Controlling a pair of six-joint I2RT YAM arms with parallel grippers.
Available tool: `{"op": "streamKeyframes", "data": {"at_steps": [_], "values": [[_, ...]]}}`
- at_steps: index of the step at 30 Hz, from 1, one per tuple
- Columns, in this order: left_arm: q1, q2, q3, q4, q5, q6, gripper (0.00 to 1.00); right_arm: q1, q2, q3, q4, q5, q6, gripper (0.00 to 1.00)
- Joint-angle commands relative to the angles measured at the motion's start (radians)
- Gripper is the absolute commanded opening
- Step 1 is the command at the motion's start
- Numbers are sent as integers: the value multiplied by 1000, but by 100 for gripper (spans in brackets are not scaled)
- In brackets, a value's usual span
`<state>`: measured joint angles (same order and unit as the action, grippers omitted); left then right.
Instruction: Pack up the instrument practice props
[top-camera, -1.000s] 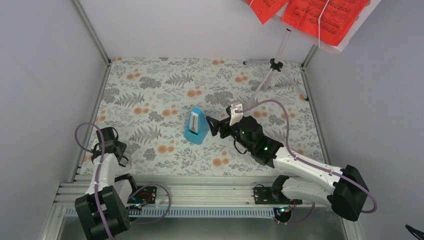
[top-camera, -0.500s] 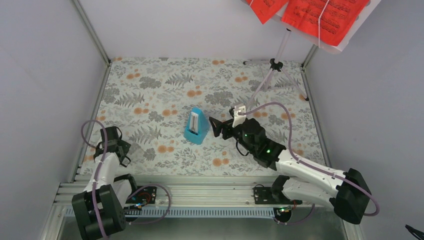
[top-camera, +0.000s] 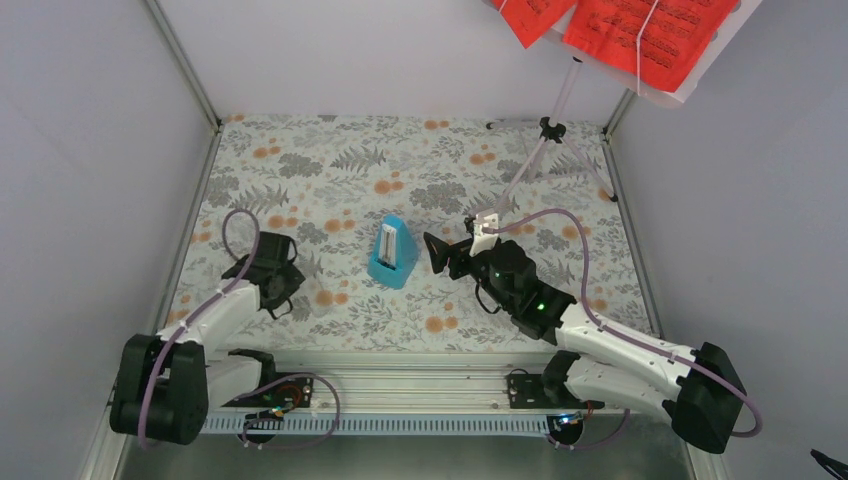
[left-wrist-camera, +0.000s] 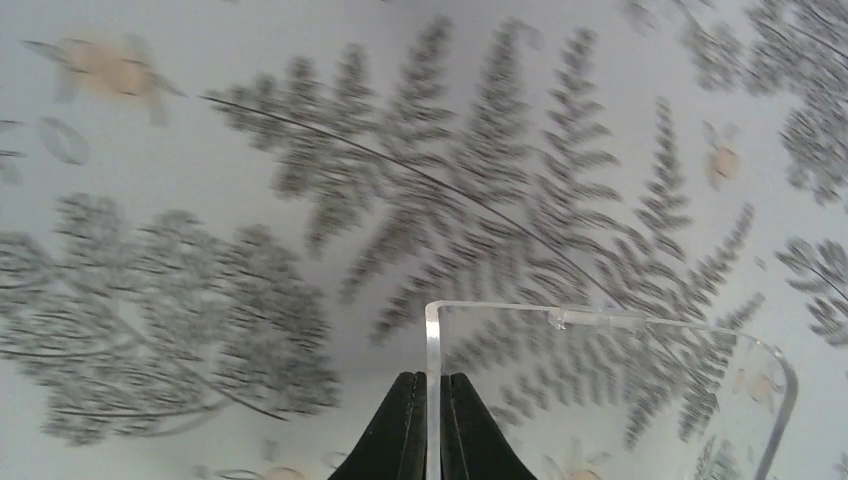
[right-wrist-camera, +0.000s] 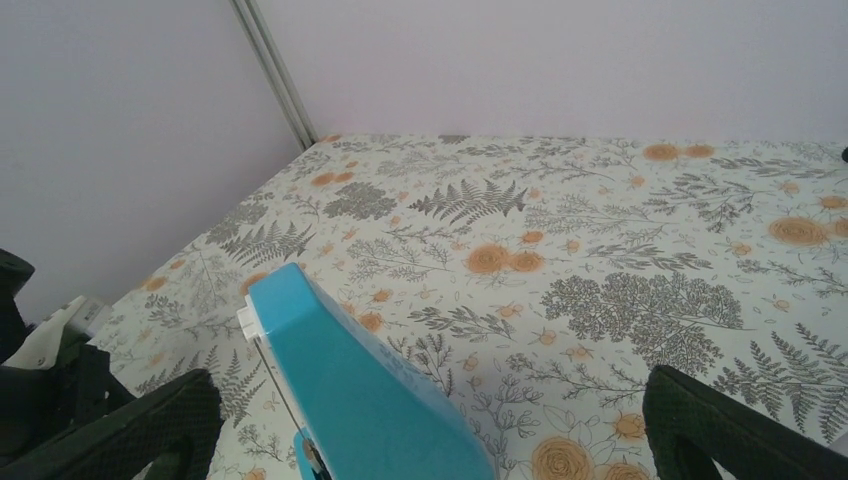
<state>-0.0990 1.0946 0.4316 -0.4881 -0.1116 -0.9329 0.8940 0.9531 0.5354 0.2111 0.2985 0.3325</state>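
The small light-blue metronome (top-camera: 392, 252) stands mid-table, its white face to the left. In the right wrist view the metronome (right-wrist-camera: 360, 400) sits low between the two spread fingers. My right gripper (top-camera: 432, 252) (right-wrist-camera: 430, 410) is open just to the metronome's right and does not touch it. The lilac music stand (top-camera: 545, 140) rises at the back right and carries the red sheet-music pages (top-camera: 640, 30). My left gripper (top-camera: 285, 290) (left-wrist-camera: 432, 400) is shut on the thin wall of a clear plastic container (left-wrist-camera: 600, 320) at the front left.
A floral cloth (top-camera: 330, 170) covers the table. Grey walls with metal corner posts (top-camera: 185, 70) close in the left, back and right sides. The stand's tripod legs (top-camera: 590, 170) spread over the back right corner. A metal rail (top-camera: 400, 385) runs along the near edge.
My left arm has swung from the left edge inward over the table, and its jaws have closed onto the clear container's wall. My right gripper has crept slightly to the right, away from the metronome, still open.
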Motion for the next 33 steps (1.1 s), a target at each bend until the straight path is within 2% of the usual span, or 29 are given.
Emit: {"op": "streamKeyframes", "data": {"at_steps": [1,6,10,18,19,22,26,28,33], "values": [[-115,50,67,12,-58,-66,4,-8,0,-14,36,28,-18,100],[-223,82,132,-22,-137,-64,5,-8,-2,-15,41,18,-10,100],[-266,110,140,-40,-157,-92,15,-8,1,-17,45,12,-6,100],[-304,120,124,-35,-163,-129,23,-8,-8,-19,39,10,-4,100],[-304,114,125,-41,-169,-131,32,-8,-10,-21,38,10,-4,100],[-304,100,127,-54,-181,-133,49,-8,-17,-26,37,13,-2,100],[-304,102,127,-56,-184,-133,86,-8,-26,-31,40,11,1,100],[-304,108,131,-57,-178,-134,99,-8,-31,-33,41,8,1,100],[-303,109,135,-50,-173,-116,100,-8,-42,-39,43,7,-1,100]]}}
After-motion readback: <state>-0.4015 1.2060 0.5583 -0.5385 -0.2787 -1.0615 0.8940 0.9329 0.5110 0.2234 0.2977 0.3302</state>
